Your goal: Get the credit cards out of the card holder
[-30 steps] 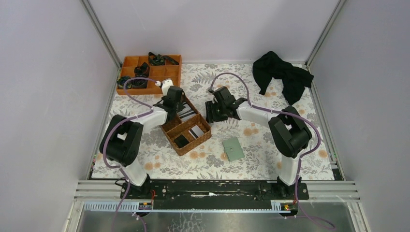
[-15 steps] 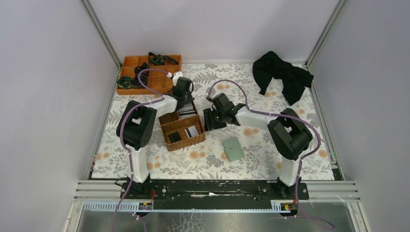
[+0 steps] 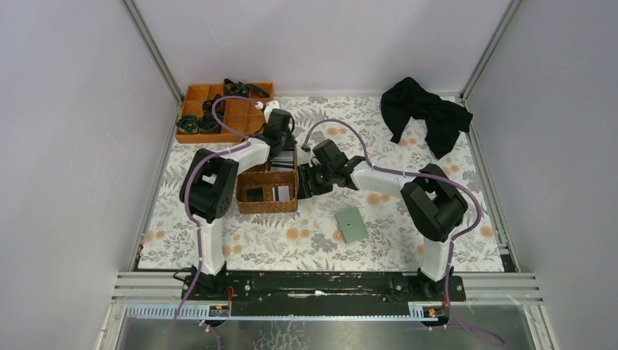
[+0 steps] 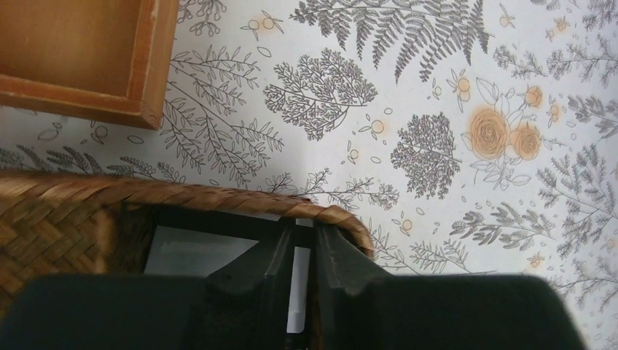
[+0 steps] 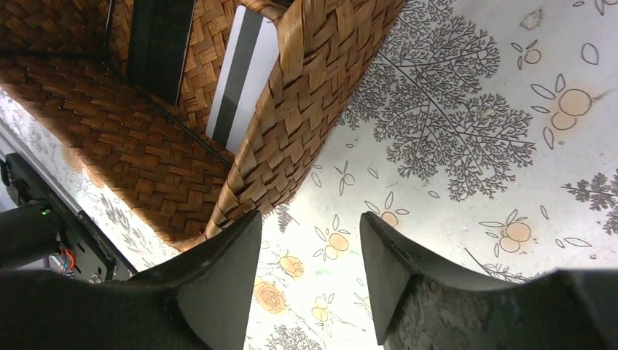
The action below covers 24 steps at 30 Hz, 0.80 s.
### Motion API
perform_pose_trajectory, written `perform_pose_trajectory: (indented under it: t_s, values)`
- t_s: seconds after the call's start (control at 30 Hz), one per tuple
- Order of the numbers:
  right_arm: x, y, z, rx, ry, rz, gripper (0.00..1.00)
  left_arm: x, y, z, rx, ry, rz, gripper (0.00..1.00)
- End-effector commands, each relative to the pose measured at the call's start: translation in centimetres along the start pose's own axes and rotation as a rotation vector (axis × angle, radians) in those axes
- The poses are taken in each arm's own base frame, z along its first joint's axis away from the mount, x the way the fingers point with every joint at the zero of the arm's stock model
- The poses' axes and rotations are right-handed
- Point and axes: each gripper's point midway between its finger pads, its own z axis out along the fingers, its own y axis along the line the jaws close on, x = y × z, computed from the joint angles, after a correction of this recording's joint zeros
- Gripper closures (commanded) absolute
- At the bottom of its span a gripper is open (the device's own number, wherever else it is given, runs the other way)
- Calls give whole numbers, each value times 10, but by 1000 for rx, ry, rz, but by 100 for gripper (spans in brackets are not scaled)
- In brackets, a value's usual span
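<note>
The card holder (image 3: 353,224), grey-green and folded flat, lies on the floral cloth to the right of the wicker basket (image 3: 267,191). Credit cards lie in the basket: a whitish one (image 3: 280,192), a dark one (image 3: 255,195), and a striped one (image 5: 244,76) in the right wrist view. My left gripper (image 3: 281,149) (image 4: 300,237) sits at the basket's far right corner, its jaws a narrow slit apart inside the basket's wall (image 4: 342,219), over a pale card (image 4: 197,251). My right gripper (image 3: 306,182) (image 5: 310,226) is open and holds nothing, just outside the basket's right wall (image 5: 306,109).
An orange divided tray (image 3: 218,109) (image 4: 80,58) with black items stands at the back left. A black cloth (image 3: 426,113) lies bunched at the back right. Grey walls close in the sides and the back.
The basket has swung from diagonal to square and slid toward the back with my left gripper at its wall. My right gripper followed it leftward, staying open.
</note>
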Motion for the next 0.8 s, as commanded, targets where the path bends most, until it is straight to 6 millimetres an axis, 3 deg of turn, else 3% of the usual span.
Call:
perform_pose_trajectory:
  t_s: [0.0,0.03,0.1,0.27,0.37,0.5,0.57,0.7,0.77]
  values:
    - [-19,5,-4,20,-58,-47,40,-19,-1,-8,-3,-64,11,50]
    - [-22,1,-11,47,-78,-57,39,-23,3,-13,-18,-83,13,10]
    - [-29,-7,-26,90,-122,-63,38,-35,11,-29,-50,-131,4,0]
    - [-39,-35,-73,192,-215,-25,32,-59,12,-73,-23,-231,-34,0]
    - [-29,-52,-94,260,-225,-26,27,-54,10,-89,6,-233,-35,0]
    - [1,-67,-108,327,-177,-7,24,-34,3,-105,39,-210,-25,0]
    - [27,-75,-112,346,-142,27,23,-22,-6,-116,72,-198,-20,0]
    - [69,-75,-122,332,-88,86,14,7,-42,-145,200,-181,33,0]
    - [86,-71,-126,331,-66,85,8,34,-64,-158,268,-153,82,0]
